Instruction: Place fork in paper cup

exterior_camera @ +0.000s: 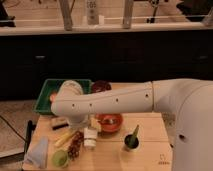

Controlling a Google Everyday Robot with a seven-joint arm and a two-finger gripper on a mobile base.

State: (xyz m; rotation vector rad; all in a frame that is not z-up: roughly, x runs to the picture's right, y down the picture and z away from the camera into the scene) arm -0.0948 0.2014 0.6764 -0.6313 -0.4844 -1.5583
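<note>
My white arm reaches in from the right, bends at the left and drops to the wooden table [150, 150]. Its gripper [76, 143] hangs low over the table's left part, just left of the paper cup [90, 137], and stands open with nothing seen in it. The paper cup is small, white and upright, in front of the orange bowl [109, 121]. A slim utensil leans out of the dark green cup [131, 142] to the right; I cannot tell whether it is the fork. A pale yellow long item [62, 139] lies left of the gripper.
A light green cup [60, 158] stands at the front left beside a pale folded cloth [39, 151]. A green bin [49, 96] sits at the back of the table at the left, with a dark red bowl [101, 86] beside it. A dark counter front fills the background.
</note>
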